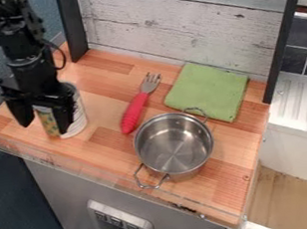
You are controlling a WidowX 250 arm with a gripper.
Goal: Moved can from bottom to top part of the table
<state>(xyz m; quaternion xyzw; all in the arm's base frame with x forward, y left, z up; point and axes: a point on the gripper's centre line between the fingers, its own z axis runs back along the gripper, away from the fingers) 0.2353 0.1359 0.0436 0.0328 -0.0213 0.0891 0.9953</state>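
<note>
Hanging over the worktop [222, 181], my gripper [45, 127] is pointing downward, and I am holding its two fingers spread apart. The can [77, 110] is standing upright on the worktop right by my gripper, its patterned label showing between my fingers and its paler side showing beyond the finger on the right of the view. That finger is covering part of the can, and I cannot tell whether it is touching it. The other finger is hanging just outside the can's left edge in the view.

A fork [135, 108] with a red handle is lying to the right of my gripper, its metal tines pointing toward the whitish plank wall [176, 25] at the back. Farther to the right of my gripper, a metal pot [173, 142] is sitting upright, its open top facing up and its two loop handles sticking out, one toward the front edge and one toward the green cloth [207, 90]. The cloth is lying flat beyond the fork from my gripper, near the wall. A white ribbed surface [299, 105] is showing well apart from my gripper, past the worktop's far right side.
</note>
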